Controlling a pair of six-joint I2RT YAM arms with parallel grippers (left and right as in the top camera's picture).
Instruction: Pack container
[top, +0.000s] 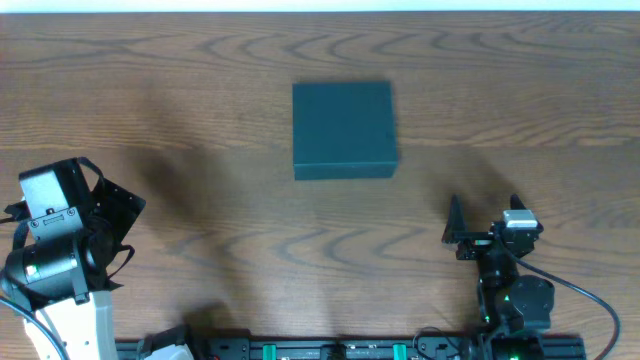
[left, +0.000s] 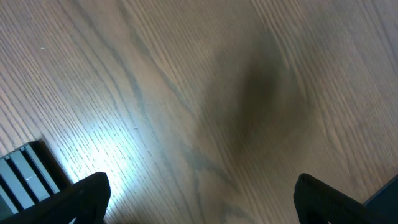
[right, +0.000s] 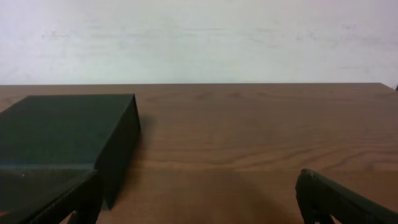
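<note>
The container (top: 345, 130) is a dark teal square box with its lid closed, lying flat on the wooden table a little behind centre. In the right wrist view the container (right: 62, 137) sits ahead and to the left. My right gripper (top: 484, 212) hovers well above the table at the front right, clear of the box. It is open, and in its own view the right gripper (right: 199, 196) has only bare wood between its fingers. My left gripper (top: 125, 232) is at the front left, far from the box. In its wrist view the left gripper (left: 202, 199) is open over bare table. No snack packets show.
A black rail (top: 340, 350) runs along the table's front edge, between the two arm bases. Part of that rail (left: 25, 174) shows at the lower left of the left wrist view. A white wall (right: 199, 37) rises behind the table's far edge.
</note>
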